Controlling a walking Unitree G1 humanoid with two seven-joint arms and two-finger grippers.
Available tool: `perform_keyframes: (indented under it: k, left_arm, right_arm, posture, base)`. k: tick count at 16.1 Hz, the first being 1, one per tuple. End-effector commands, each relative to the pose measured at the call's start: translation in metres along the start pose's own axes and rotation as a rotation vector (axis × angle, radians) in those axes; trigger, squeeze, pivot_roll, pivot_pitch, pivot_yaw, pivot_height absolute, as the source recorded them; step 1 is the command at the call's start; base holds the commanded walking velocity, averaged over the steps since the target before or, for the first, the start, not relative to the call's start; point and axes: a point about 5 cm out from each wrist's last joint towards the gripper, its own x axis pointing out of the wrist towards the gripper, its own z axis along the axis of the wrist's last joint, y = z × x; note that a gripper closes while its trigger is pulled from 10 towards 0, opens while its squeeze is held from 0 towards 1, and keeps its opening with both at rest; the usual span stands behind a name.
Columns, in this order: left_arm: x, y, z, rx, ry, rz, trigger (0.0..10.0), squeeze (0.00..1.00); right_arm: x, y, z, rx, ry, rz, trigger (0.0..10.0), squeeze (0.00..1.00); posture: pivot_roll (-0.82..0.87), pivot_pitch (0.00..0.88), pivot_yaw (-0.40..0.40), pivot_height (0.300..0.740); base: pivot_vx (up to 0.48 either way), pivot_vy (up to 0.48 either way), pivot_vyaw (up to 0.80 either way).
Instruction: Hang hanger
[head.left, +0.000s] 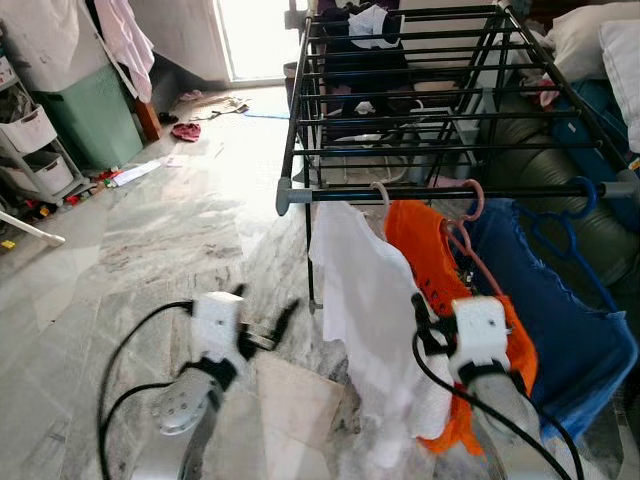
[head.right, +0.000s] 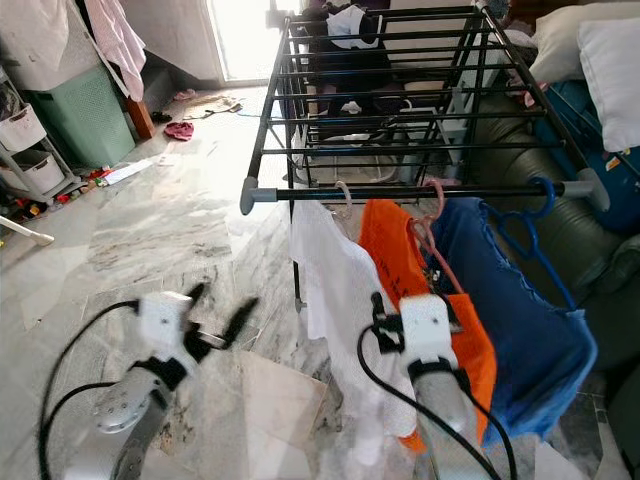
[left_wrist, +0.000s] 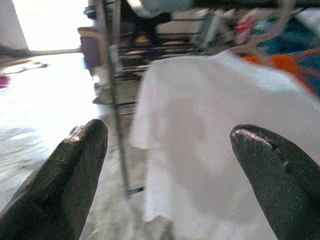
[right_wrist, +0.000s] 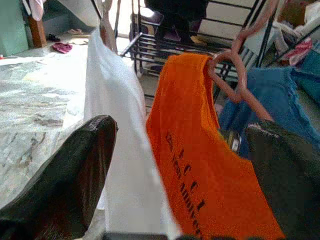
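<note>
A black drying rack has a black front rail (head.left: 330, 195) with three garments hanging from it. A white shirt (head.left: 365, 290) hangs at the left. Beside it, an orange shirt (head.left: 420, 250) hangs on a pink hanger (head.left: 470, 205) hooked over the rail. A blue garment (head.left: 565, 330) on a blue hanger (head.left: 560, 225) is at the right. My right gripper (right_wrist: 182, 150) is open just before the orange shirt (right_wrist: 200, 165), holding nothing. My left gripper (head.left: 262, 315) stands open to the left of the white shirt (left_wrist: 210, 125), above the floor.
Marble floor stretches to the left, with a pale slab (head.left: 295, 400) under my arms. A green cabinet (head.left: 95, 115) and white storage shelves (head.left: 30, 150) line the far left. Loose clothes (head.left: 185, 130) lie on the floor. White pillows (head.left: 600, 40) lie behind the rack at the right.
</note>
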Motion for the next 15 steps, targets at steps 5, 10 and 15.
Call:
perform_keyframes:
  k: [5, 10, 15]
  left_arm:
    - [-0.019, 0.02, -0.026, 0.056, 0.098, 0.152, 10.0, 0.0]
    - [-0.018, 0.017, -0.042, 0.034, 0.108, 0.212, 10.0, 0.0]
    - [-0.024, 0.021, -0.046, 0.032, 0.098, 0.276, 10.0, 0.0]
  right_arm:
    - [-0.007, 0.0, -0.002, -0.03, 0.003, 0.03, 10.0, 0.95]
    - [0.0, 0.0, 0.002, -0.062, 0.004, 0.093, 10.0, 0.88]
    - [0.016, 0.007, 0.008, -0.068, -0.009, 0.155, 10.0, 0.73]
  posture:
    - [-0.18, 0.0, 0.069, 0.74]
    - [-0.16, 0.0, -0.002, 0.74]
    - [-0.12, 0.0, -0.047, 0.74]
  base:
    - [0.0, 0.0, 0.0]
    - [0.0, 0.0, 0.0]
    - [0.0, 0.0, 0.0]
